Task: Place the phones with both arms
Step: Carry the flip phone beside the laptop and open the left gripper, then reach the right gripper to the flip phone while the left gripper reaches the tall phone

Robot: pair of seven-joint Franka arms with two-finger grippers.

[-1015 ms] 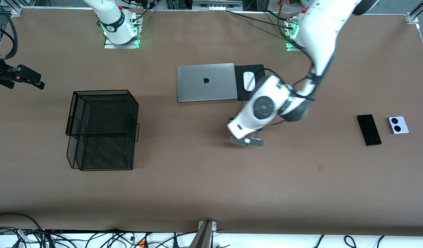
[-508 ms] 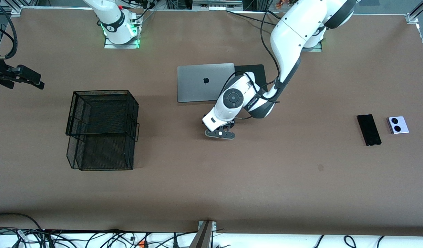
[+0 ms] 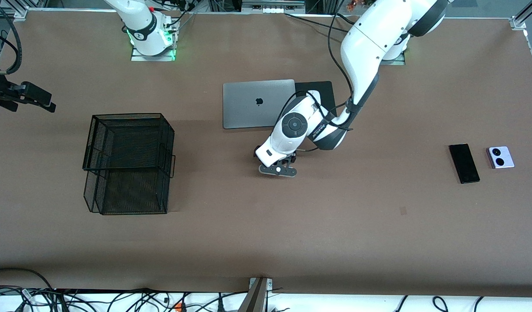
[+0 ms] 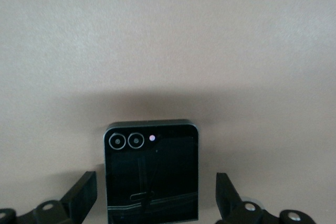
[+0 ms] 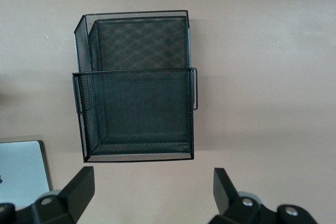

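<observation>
A small squarish black flip phone (image 4: 151, 153) lies flat on the brown table between the fingers of my left gripper (image 4: 156, 184). The fingers are open and stand apart from its sides. In the front view my left gripper (image 3: 278, 170) is low over the table near the laptop and hides this phone. The long slim black slab (image 3: 464, 163) and the white-lilac square phone (image 3: 501, 157) lie side by side toward the left arm's end. My right gripper (image 5: 152, 182) is open and empty, high over the table by the mesh basket.
A black wire mesh basket (image 3: 127, 162) stands toward the right arm's end; it also shows in the right wrist view (image 5: 136, 108). A closed grey laptop (image 3: 253, 104) and a black mouse pad (image 3: 324, 86) lie near the bases. The left arm covers the mouse.
My left gripper has swung from beside the mouse pad toward the right arm's end and come low; in the last half second it has hardly moved. The right arm has not moved.
</observation>
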